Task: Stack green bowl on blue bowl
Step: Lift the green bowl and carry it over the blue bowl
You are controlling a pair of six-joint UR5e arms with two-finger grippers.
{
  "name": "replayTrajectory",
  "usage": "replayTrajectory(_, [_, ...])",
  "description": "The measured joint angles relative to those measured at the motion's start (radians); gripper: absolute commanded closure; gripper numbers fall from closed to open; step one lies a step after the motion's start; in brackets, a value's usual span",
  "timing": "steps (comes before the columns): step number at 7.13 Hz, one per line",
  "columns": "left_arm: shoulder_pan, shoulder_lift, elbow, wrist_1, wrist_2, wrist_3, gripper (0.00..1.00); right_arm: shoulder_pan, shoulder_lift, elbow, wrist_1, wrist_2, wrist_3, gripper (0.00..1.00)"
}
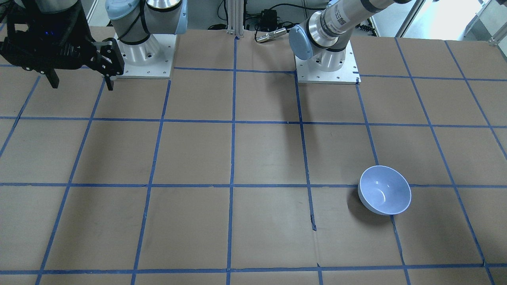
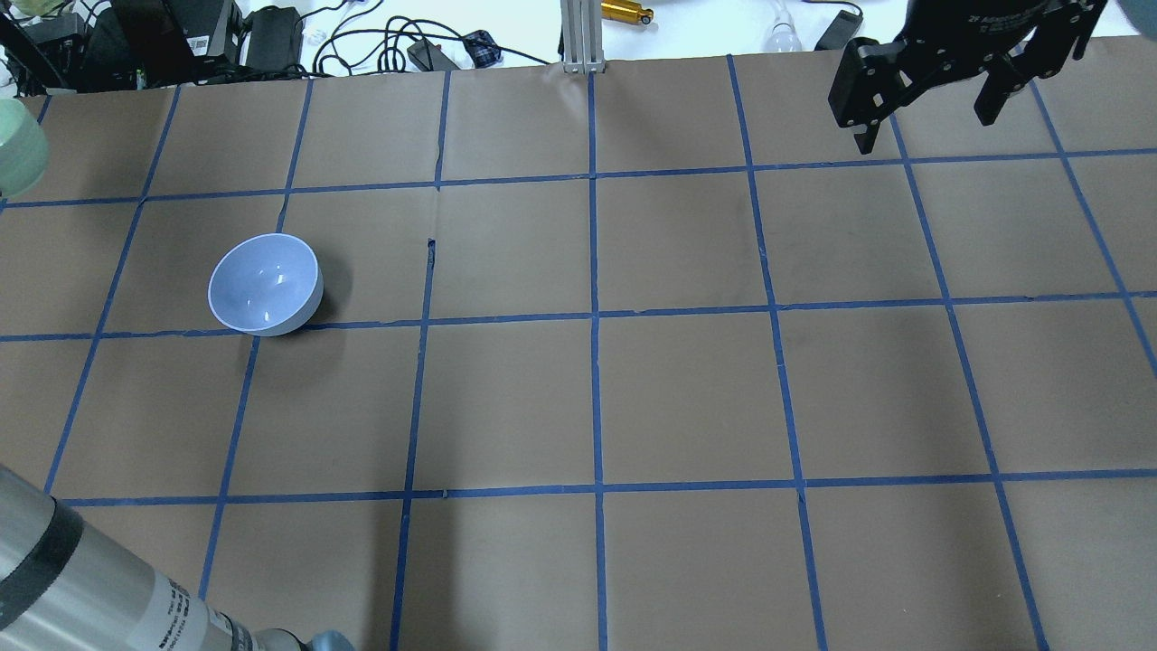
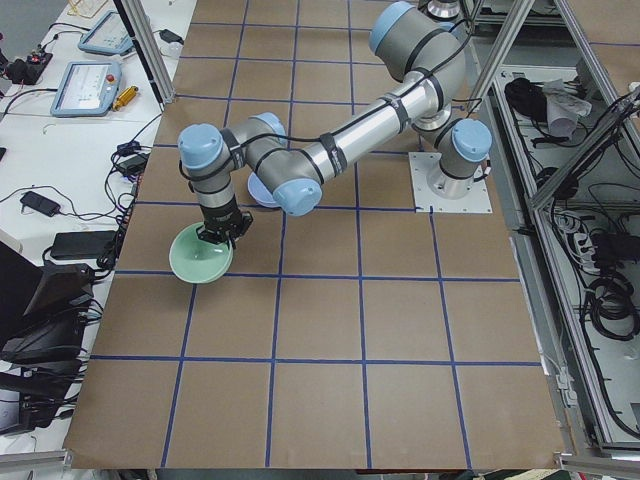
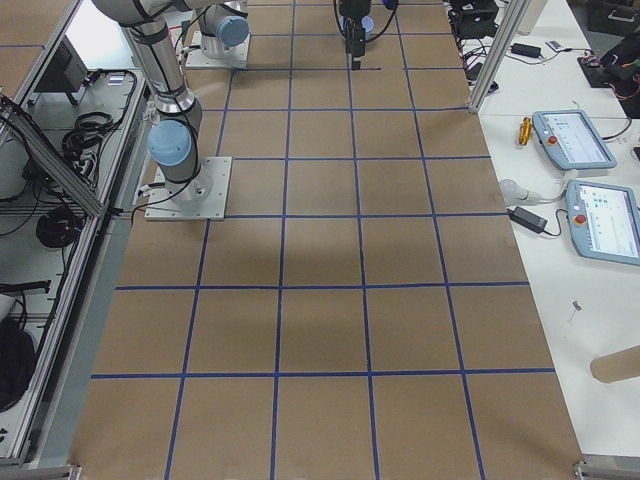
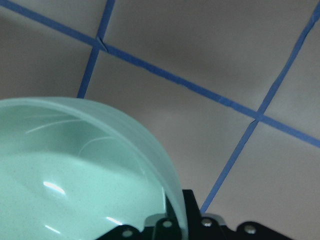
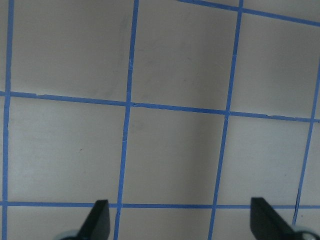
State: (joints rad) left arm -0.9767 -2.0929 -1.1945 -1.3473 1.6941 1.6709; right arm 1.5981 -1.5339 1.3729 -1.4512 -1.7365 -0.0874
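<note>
The green bowl hangs from my left gripper, which is shut on its rim and holds it above the table's far left part. It fills the lower left of the left wrist view and shows at the left edge of the overhead view. The blue bowl stands upright and empty on the table, apart from the green bowl, and it also shows in the front-facing view. My right gripper is open and empty, high over the far right of the table.
The table is brown paper with a blue tape grid. Cables, adapters and a post lie beyond the far edge. The arm bases stand at the robot's side.
</note>
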Motion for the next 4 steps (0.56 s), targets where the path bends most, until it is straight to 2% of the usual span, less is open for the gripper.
replayTrajectory(4, [-0.205,0.195,-0.205,-0.079,0.028,-0.383,1.00,0.000,0.000,0.000,0.000,0.000,0.000,0.00])
